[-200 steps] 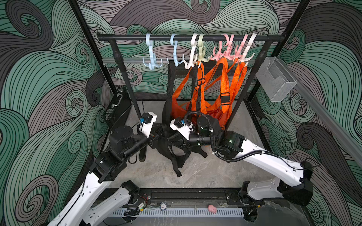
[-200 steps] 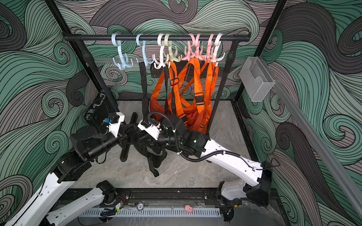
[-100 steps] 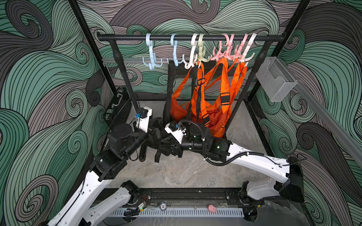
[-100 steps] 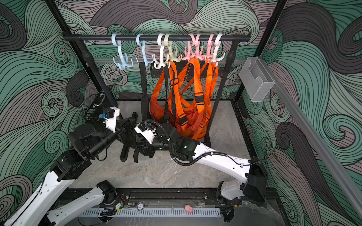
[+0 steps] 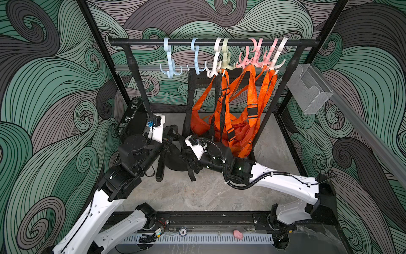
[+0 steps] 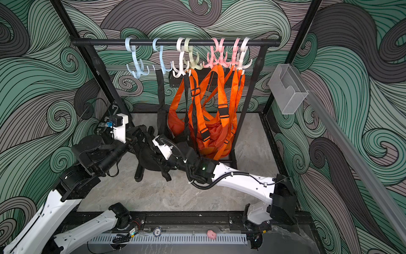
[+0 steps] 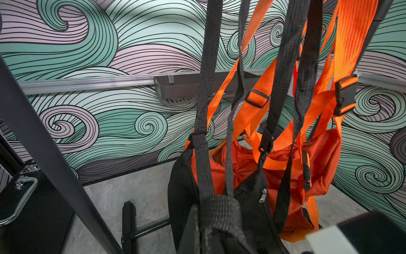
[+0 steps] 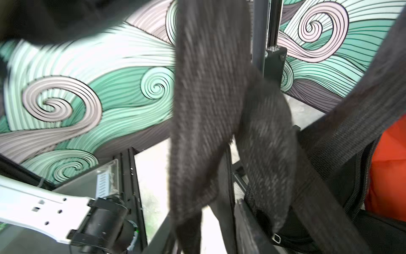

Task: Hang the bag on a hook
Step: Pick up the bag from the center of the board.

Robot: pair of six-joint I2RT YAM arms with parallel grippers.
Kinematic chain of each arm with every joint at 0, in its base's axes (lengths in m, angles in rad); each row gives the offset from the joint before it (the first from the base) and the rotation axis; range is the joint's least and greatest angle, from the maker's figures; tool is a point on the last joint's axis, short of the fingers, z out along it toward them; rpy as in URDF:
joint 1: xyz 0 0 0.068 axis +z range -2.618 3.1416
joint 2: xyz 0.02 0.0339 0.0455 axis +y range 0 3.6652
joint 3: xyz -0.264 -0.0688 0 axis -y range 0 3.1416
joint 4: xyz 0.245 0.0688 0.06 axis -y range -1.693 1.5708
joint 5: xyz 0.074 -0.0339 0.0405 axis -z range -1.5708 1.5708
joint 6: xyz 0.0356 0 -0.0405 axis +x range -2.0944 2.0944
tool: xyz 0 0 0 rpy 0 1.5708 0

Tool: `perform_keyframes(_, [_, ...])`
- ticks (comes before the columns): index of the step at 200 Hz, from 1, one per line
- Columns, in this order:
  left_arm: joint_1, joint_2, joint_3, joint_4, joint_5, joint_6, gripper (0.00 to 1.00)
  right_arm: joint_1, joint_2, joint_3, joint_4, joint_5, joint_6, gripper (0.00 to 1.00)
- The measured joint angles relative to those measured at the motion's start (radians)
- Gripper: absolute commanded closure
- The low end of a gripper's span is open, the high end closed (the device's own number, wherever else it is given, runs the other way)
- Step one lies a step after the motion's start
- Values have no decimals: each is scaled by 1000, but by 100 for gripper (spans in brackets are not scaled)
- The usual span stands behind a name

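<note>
Dangling low between both arms, the black bag (image 5: 175, 159) hangs from a strap (image 7: 219, 209) pinched in the left claw (image 5: 170, 141) (the right claw (image 5: 185, 157) I cannot tell); slack webbing may snag the orange bags (image 5: 222, 132) and miss the blue hook (image 5: 170, 66)

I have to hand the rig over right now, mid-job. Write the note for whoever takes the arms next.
Left gripper: shut on a black strap.
Right gripper: at the black bag, with strap webbing across it. The wrist view is blurred, so the grip is unclear.
Black bag: low between the arms, near the floor.
Done: orange bags hang from the rail.
Left: lift the gripped strap onto a free hook. The leftmost blue hook looks empty.
</note>
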Motion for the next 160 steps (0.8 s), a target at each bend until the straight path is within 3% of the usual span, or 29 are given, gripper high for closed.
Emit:
perform_keyframes(12, [0,0,0,-4,-4,0,100,0,15,-8,5,3,6,71])
perform_keyframes(26, [0,1,0,-9,-11,0,100,0,26,-23,8,11,9,91])
perform_keyframes(37, [0,1,0,-14,-19,0,100,0,27,-38,8,26,10,100])
perform_keyframes(64, [0,0,10,-37,-87,15,100,3,-12,-73,-8,76,-22,100])
perform_keyframes(91, [0,10,39,-60,-252,51,100,-23,-120,-34,-86,82,-82,100])
perform_keyframes(125, [2,55,106,-47,-423,96,100,-109,-111,319,-221,10,-157,100])
perform_keyframes(160, [7,146,235,11,-473,136,100,-153,132,907,-445,-93,-236,100])
